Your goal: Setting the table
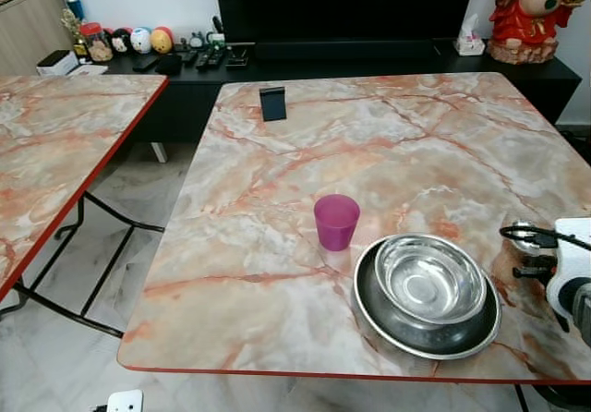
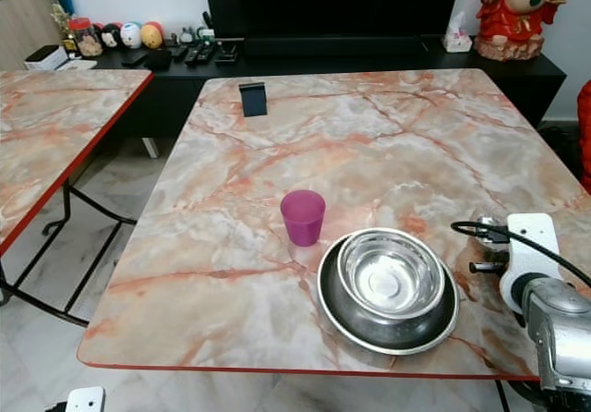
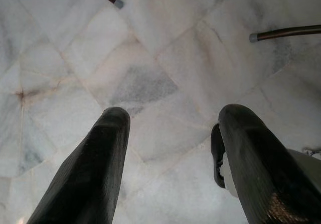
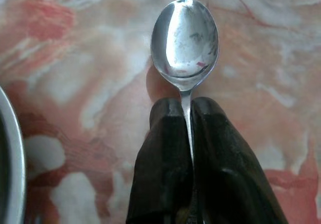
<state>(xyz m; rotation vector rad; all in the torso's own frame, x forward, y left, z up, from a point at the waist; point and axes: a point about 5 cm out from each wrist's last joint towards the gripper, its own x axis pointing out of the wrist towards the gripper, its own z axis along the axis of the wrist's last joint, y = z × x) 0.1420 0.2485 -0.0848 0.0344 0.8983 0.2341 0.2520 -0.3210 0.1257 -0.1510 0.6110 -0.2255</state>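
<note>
A metal spoon [image 4: 184,38] is pinched by its handle between the two black fingers of the right claw [image 4: 186,114], which are closed tight on it. The spoon's bowl sticks out past the fingertips, just above the marbled pink counter [image 1: 416,144]. From the head cameras, the right arm sits over the counter's near right corner, just beside a steel bowl [image 1: 429,278]. That bowl rests inside a wider, shallow metal dish [image 1: 379,312] near the counter's front edge. A purple plastic cup [image 1: 335,221] stands upright just to the left of the dish, close but apart from it. Farther back on the counter, a small dark stand [image 1: 272,103] is upright. The left claw [image 3: 170,133] hangs low over the pale marble floor [image 3: 150,58], its two fingers spread apart and holding nothing.
</note>
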